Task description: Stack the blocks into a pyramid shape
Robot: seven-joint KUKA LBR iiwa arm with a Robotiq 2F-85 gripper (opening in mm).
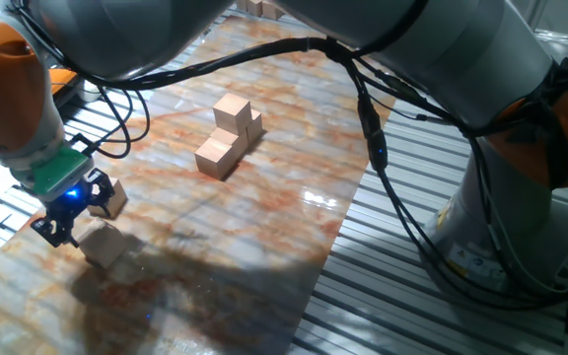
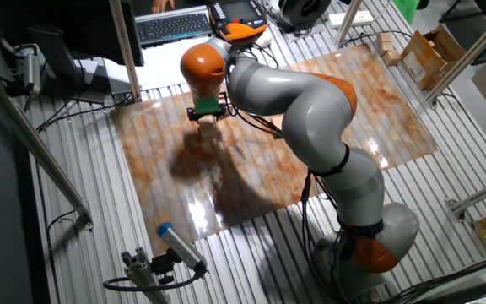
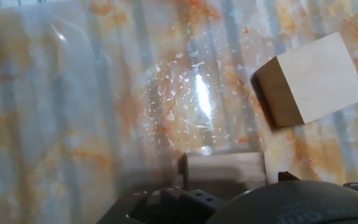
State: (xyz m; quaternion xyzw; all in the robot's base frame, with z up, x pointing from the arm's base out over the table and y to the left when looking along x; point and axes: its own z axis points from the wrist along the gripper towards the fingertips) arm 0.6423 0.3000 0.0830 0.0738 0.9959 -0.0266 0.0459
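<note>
My gripper [image 1: 95, 202] hangs low over the table's left end and is shut on a tan block [image 1: 113, 198], held just above the surface. In the hand view that held block [image 3: 222, 168] sits at the bottom centre against the hand. A second loose block [image 1: 102, 243] lies on the table just right of the gripper, and it shows in the hand view as a block [image 3: 312, 78] at the upper right. Farther along the table stands a stepped pile of blocks [image 1: 231, 133], one cube [image 1: 233, 109] on top of the others. The other fixed view shows the gripper [image 2: 207, 116] from above, with the pile hidden by the arm.
The marbled board [image 1: 284, 212] ends at a slatted metal tabletop [image 1: 392, 286] on its right side. Black cables [image 1: 373, 138] hang from the arm over the board. A keyboard [image 2: 171, 25] and cardboard boxes [image 2: 420, 51] lie beyond the board's edges.
</note>
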